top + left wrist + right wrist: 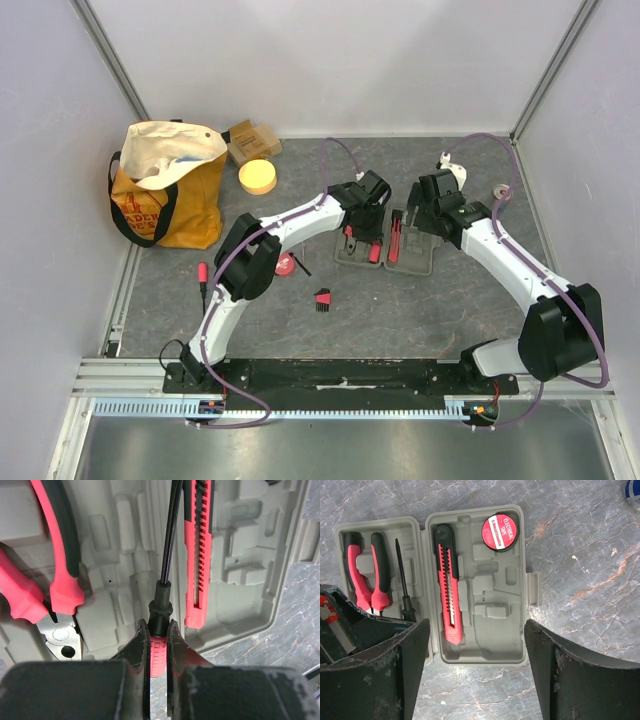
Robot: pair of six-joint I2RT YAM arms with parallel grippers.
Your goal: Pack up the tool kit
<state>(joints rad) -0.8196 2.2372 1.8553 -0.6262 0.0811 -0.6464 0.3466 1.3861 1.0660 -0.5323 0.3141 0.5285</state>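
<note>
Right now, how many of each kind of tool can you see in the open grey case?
Pliers: 1
Screwdriver: 1, with the left gripper gripping its handle
Utility knife: 1
Tape roll: 1
Total in the case: 4
</note>
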